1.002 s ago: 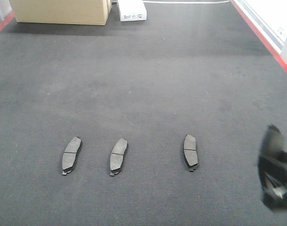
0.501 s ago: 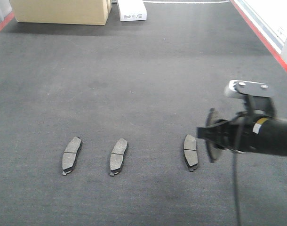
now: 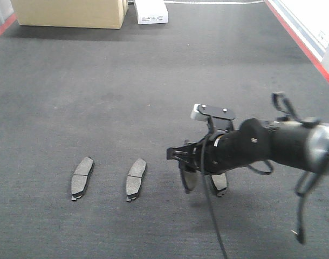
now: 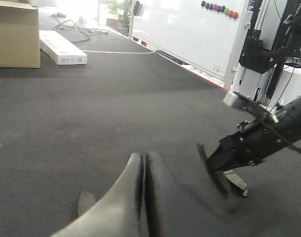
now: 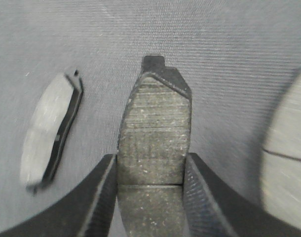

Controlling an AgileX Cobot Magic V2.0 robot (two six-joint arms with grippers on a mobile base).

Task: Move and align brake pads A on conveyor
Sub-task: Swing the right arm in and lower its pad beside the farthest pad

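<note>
The right gripper sits just right of centre in the front view, reaching in from the right edge. Its fingers are clamped on one brake pad. In the right wrist view that pad fills the middle of the frame, held between the two fingers at its lower half, its upper end and dark backing tab projecting beyond the fingertips. In the front view the held pad hangs edge-on below the gripper, above the conveyor.

Three more pads lie flat on the belt. Two rest side by side, apart, in the lower left of the front view: one further left, one nearer centre. A third lies just right of the held pad, partly hidden by the arm.

The left gripper appears at the bottom of its wrist view with fingers together, holding nothing.

A cardboard box and a white box stand at the upper left.
</note>
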